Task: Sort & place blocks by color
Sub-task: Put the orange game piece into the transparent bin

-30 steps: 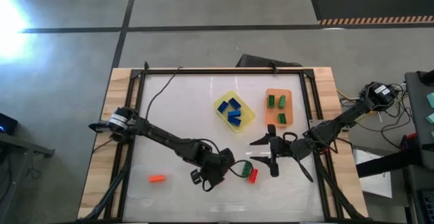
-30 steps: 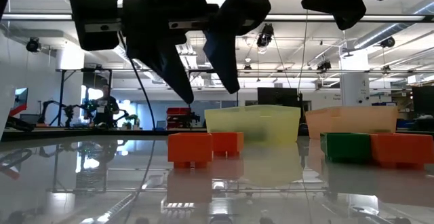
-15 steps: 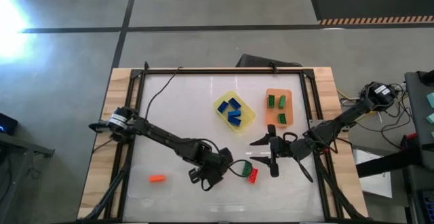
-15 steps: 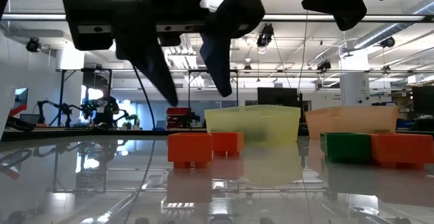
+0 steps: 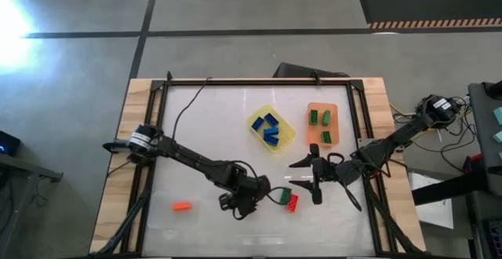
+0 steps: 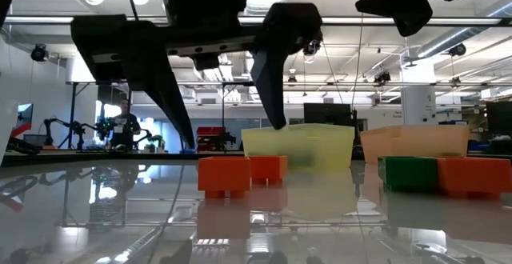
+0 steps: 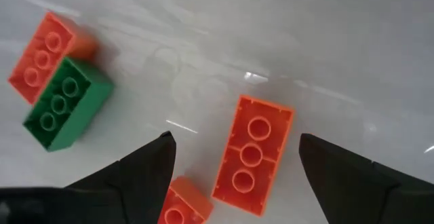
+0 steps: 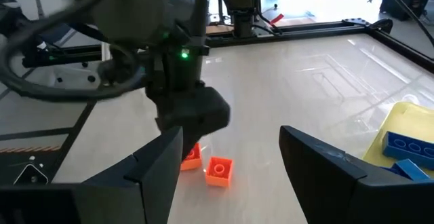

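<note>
there, studded rectangular red-orange block (image 7: 251, 155) on glossy table (image 7: 325, 41)

**Surface and Items Resting on It**

The glossy white surface (image 5: 204, 125) carries a yellow tray (image 5: 271, 129) holding blue bricks, an orange tray (image 5: 321, 124) holding green bricks, a lone red-orange brick (image 5: 181, 206), and a green brick (image 5: 285, 195) touching a red-orange brick (image 5: 292, 203).

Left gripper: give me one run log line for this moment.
left gripper: open | over: red brick | holding: nothing | right gripper: open, waiting
</note>
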Tool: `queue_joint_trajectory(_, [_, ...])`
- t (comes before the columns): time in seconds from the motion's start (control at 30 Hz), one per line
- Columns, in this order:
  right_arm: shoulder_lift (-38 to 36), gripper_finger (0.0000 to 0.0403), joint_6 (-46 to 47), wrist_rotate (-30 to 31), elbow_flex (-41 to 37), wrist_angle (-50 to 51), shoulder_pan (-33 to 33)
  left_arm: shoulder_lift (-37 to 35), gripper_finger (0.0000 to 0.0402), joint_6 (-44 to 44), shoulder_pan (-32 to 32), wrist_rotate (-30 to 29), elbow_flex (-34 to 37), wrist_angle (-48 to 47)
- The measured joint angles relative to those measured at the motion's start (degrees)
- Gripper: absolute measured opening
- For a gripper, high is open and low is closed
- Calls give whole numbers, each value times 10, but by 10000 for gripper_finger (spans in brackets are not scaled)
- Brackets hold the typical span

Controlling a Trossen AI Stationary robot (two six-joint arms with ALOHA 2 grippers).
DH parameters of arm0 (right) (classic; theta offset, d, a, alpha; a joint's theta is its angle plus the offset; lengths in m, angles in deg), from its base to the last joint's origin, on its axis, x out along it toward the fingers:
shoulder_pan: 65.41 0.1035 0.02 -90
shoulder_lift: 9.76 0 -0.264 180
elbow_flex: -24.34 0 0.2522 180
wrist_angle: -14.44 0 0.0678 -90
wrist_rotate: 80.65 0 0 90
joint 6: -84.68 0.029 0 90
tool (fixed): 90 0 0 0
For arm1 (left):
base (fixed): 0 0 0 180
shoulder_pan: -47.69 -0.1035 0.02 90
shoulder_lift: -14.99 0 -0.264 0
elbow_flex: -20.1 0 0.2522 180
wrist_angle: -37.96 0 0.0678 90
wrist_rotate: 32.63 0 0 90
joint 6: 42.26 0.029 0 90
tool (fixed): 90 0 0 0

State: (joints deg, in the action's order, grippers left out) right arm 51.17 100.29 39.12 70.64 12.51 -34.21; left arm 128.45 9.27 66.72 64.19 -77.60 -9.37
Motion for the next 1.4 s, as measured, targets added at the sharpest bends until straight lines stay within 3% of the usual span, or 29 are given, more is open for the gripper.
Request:
queue_joint_trajectory(0.4, [0, 235, 3, 0, 1, 4, 0, 6, 295, 3, -19, 48, 33, 40])
queue_joint_trajectory(0.7, [0, 235, 3, 0, 1, 4, 0, 6, 283, 0, -23, 52, 57, 64])
queue_joint_trajectory(1.03, [0, 235, 18, 0, 1, 4, 0, 6, 219, -1, -26, 52, 84, 88])
queue_joint_trajectory(1.4, [0, 235, 18, 2, 0, 2, 0, 4, 123, -2, -24, 52, 84, 86])
